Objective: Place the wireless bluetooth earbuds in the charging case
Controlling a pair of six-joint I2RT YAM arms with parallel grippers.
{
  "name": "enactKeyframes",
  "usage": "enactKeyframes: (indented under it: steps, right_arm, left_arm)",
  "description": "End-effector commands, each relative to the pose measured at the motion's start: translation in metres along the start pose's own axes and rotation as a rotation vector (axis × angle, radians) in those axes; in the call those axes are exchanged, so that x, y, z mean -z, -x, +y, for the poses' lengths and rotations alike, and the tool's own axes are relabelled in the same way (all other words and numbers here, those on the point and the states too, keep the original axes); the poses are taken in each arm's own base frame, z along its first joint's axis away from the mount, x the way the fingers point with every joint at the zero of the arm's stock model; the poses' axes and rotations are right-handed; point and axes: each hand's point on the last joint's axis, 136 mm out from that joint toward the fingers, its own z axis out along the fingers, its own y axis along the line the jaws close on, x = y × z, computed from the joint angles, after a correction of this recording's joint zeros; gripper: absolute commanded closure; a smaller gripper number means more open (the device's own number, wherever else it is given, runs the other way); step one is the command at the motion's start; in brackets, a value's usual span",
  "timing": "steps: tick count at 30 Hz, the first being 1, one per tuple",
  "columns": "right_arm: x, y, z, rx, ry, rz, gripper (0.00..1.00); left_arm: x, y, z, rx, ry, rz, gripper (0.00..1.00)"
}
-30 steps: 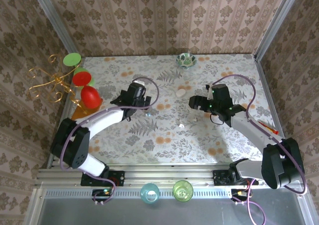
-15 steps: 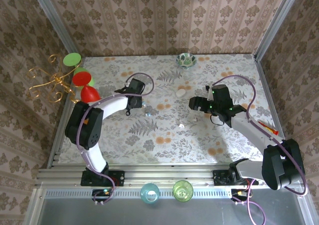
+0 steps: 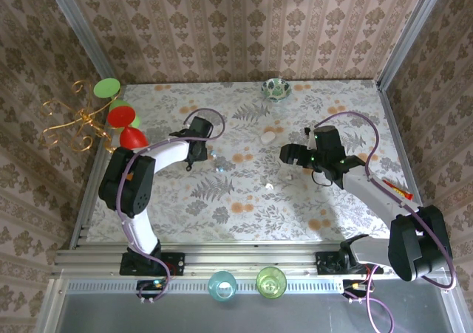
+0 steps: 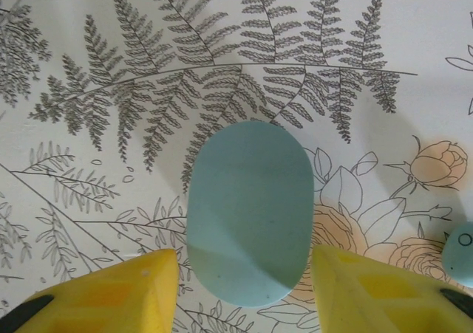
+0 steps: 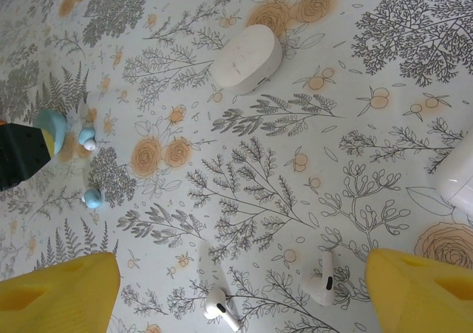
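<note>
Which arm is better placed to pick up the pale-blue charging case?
Left. The left gripper has its yellow fingers flanking the pale-blue charging case; the right gripper hovers open above the white earbuds, farther off.

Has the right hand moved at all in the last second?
No. The right hand sits where it was, just right of the white case, with its jaws open.
</note>
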Motion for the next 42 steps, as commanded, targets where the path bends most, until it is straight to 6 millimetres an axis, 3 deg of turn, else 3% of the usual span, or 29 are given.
enactKeyframes:
  steps: [1, 10, 21, 23, 28, 32, 35, 39, 42]
  right_arm:
    - [0.004, -0.003, -0.001, 0.004, 0.005, 0.004, 0.13]
    - [0.007, -0.002, 0.003, 0.000, 0.020, 0.004, 0.13]
    - [0.017, 0.000, 0.013, -0.001, 0.063, -0.005, 0.14]
    - [0.017, 0.000, 0.014, -0.002, 0.069, -0.004, 0.14]
    - [0.017, -0.003, 0.020, -0.026, 0.102, 0.011, 0.15]
    - [0.014, -0.006, 0.032, -0.078, 0.175, 0.046, 0.16]
    - [0.012, -0.008, 0.040, -0.139, 0.222, 0.075, 0.17]
    - [0.013, -0.010, 0.054, -0.205, 0.296, 0.119, 0.18]
    - [0.016, -0.012, 0.063, -0.227, 0.349, 0.147, 0.18]
  left_arm:
    - [-0.010, 0.000, 0.005, 0.040, -0.007, 0.029, 0.50]
    - [-0.014, 0.000, 0.004, 0.014, -0.033, 0.037, 0.63]
    - [0.011, 0.001, -0.004, -0.053, -0.097, -0.025, 0.68]
    - [0.021, -0.003, -0.019, -0.103, -0.127, -0.045, 0.68]
    - [0.048, -0.012, -0.034, -0.225, -0.138, -0.117, 0.68]
    - [0.072, -0.015, -0.057, -0.337, -0.251, -0.173, 0.68]
    - [0.094, -0.018, -0.085, -0.447, -0.395, -0.228, 0.74]
    - [0.129, -0.026, -0.128, -0.552, -0.668, -0.334, 0.71]
    - [0.145, -0.027, -0.145, -0.575, -0.778, -0.365, 0.71]
